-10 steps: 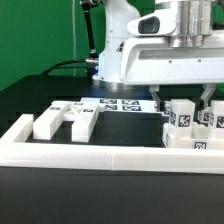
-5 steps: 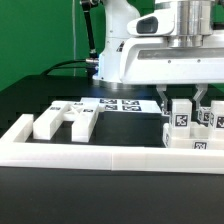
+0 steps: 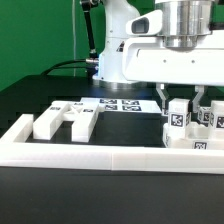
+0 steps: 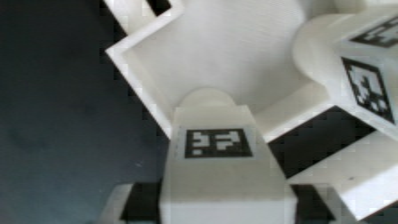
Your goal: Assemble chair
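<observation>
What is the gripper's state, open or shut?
Shut on the tagged white part: gripper fingers press both its sides, no gap in either view.

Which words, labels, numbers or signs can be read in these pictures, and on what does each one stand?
No words, brand names or numbers can be read.
On the upright chair part: a black-and-white square tag, a pattern and not text.
On the neighbouring chair part: a similar tag, partly cut off.
On the marker board: several such tags, too small to make out.
</observation>
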Motion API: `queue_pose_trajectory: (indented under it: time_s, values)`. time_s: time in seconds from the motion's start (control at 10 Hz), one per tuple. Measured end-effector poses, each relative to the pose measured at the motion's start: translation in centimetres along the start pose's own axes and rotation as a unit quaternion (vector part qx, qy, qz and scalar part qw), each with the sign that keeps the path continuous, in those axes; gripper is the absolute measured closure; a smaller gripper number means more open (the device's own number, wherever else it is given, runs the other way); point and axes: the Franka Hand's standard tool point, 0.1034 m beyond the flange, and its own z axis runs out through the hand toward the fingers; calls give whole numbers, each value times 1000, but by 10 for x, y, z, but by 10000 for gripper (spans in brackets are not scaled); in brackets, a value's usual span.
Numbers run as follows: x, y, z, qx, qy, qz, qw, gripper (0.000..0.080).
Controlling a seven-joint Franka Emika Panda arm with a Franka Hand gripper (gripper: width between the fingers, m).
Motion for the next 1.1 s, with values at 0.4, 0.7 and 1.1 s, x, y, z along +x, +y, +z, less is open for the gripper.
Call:
queue_pose_trajectory:
  time_s: [0.4, 0.7, 1.1]
  values:
    - [0, 3, 0, 18, -5, 227, 974, 508]
    - [-1, 4, 0, 22, -11, 311, 950, 495]
    - [-6, 1, 1, 15, -21, 258, 966, 162]
